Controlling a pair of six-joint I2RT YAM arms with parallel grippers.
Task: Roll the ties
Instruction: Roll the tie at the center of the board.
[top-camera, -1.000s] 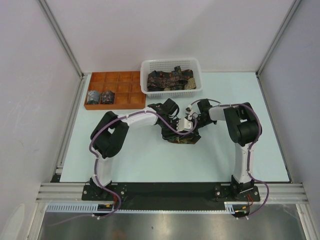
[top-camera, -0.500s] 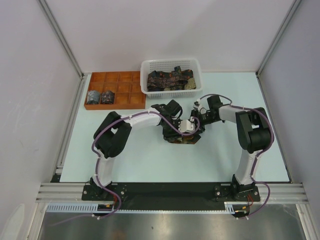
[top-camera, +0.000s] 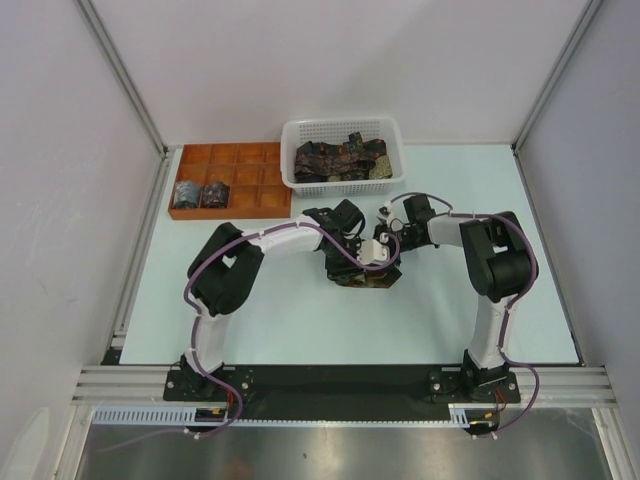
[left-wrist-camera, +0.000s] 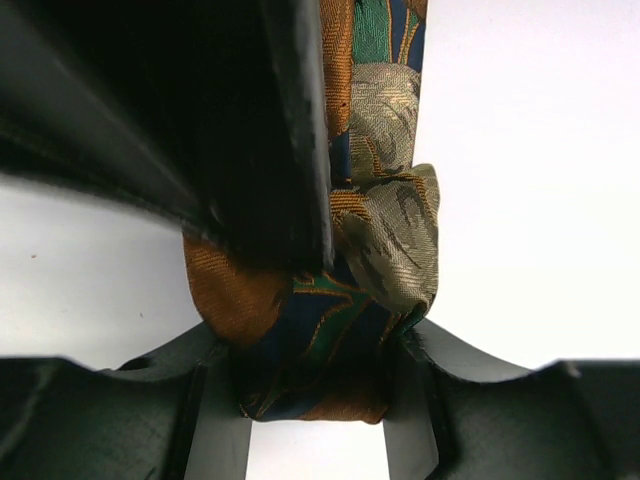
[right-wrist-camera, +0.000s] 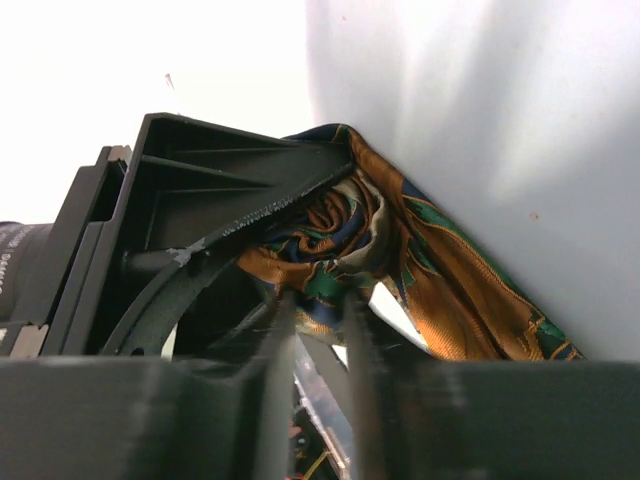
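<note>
One dark tie with orange, green and gold motifs (top-camera: 366, 280) lies bunched on the table between both arms. My left gripper (top-camera: 352, 258) is shut on its folded end. In the left wrist view (left-wrist-camera: 315, 400) the fabric (left-wrist-camera: 300, 340) fills the gap between the fingers. My right gripper (top-camera: 386, 244) meets it from the right and is closing on the same tie (right-wrist-camera: 460, 290). Two rolled ties (top-camera: 200, 193) sit in the tray. Several more ties (top-camera: 340, 158) lie in the basket.
The white mesh basket (top-camera: 392, 132) stands at the back centre, just behind both grippers. The orange-brown compartment tray (top-camera: 245, 155) stands at the back left. The enclosure walls rise on both sides and at the back.
The right arm's elbow swung out to the right and came partly back, while its gripper stayed at the tie. The left gripper stayed in place over the tie. The tie stays bunched.
</note>
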